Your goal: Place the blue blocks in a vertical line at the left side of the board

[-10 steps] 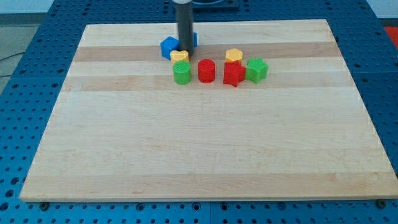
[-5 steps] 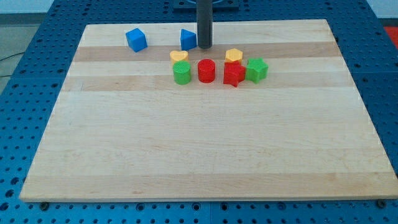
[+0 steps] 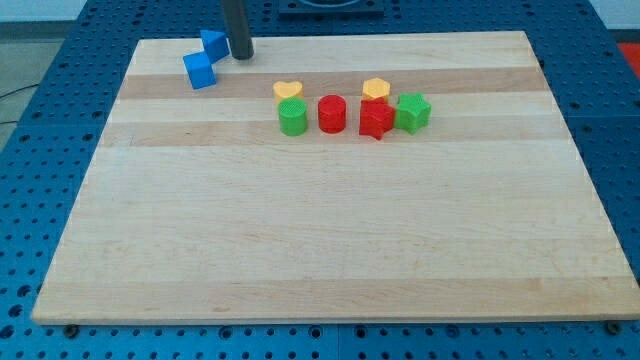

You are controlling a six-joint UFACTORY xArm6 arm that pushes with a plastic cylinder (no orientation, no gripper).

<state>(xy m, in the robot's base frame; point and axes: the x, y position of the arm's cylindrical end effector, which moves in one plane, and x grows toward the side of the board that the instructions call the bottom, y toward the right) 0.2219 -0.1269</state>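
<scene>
Tip [image 3: 240, 57] touching upper blue block [image 3: 213, 43] from right, upper left of frame; lower blue cube [image 3: 199, 70] adjoining, presumably for lining up. No jaws on end effector, bare rod.

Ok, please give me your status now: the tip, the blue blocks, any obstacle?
My tip at view's top left, right of upper blue block. Lower blue cube touching it diagonally. Nothing in the way.

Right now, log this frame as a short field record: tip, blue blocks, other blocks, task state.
tip: my tip at the view's top left, just right of the upper blue block
blue blocks: upper blue block and blue cube, close together, diagonal
other blocks: yellow heart, green cylinder, red cylinder, yellow block, red block, green block
task state: blues near the board left edge, not yet vertical
</scene>
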